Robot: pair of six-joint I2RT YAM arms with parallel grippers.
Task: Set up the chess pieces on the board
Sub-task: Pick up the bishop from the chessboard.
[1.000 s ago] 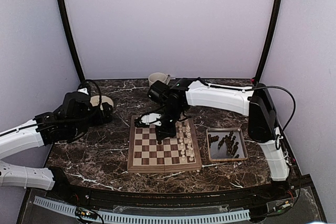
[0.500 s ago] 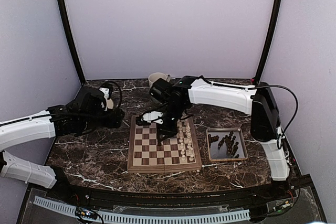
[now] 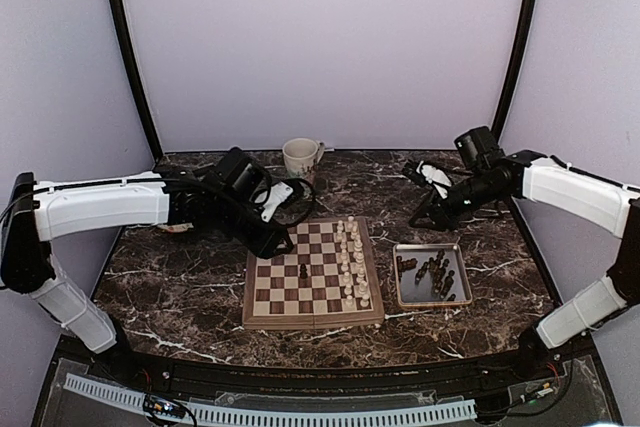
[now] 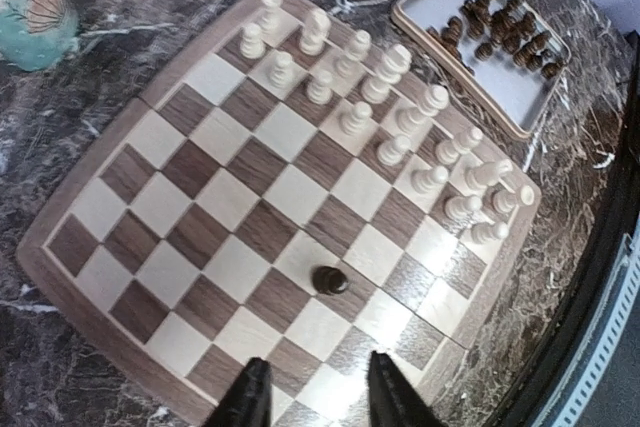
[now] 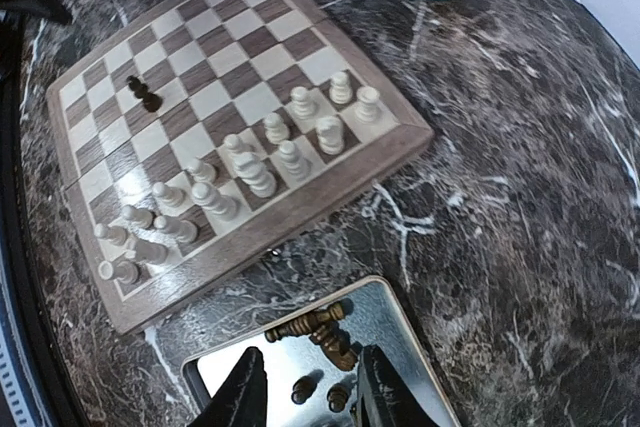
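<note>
The board [image 3: 275, 292] lies mid-table with cream-white chessmen [image 3: 352, 262] filling its two right columns. One of the dark chess pieces [image 3: 304, 270] stands alone on a middle square, also visible in the left wrist view [image 4: 330, 280] and the right wrist view [image 5: 147, 97]. Several more dark pieces [image 3: 430, 272] lie in the metal tray [image 3: 432, 304]. My left gripper [image 3: 278, 242] hovers over the board's left edge [image 4: 180, 207], jaws [image 4: 313, 367] apart and empty. My right gripper [image 3: 420, 215] hangs above the tray's corner [image 5: 400, 327], open [image 5: 310, 357], with tipped dark pieces [image 5: 330, 327] below it.
A cream mug [image 3: 300, 157] stands behind the board, near the left arm's wrist. The tray sits just right of the board. Dark curved posts and pale walls close in the back and sides of the marble table.
My right arm pulled back from the board to above the tray, leaving the dark piece standing. My left arm swung in from the left to the board's edge and its jaws narrowed.
</note>
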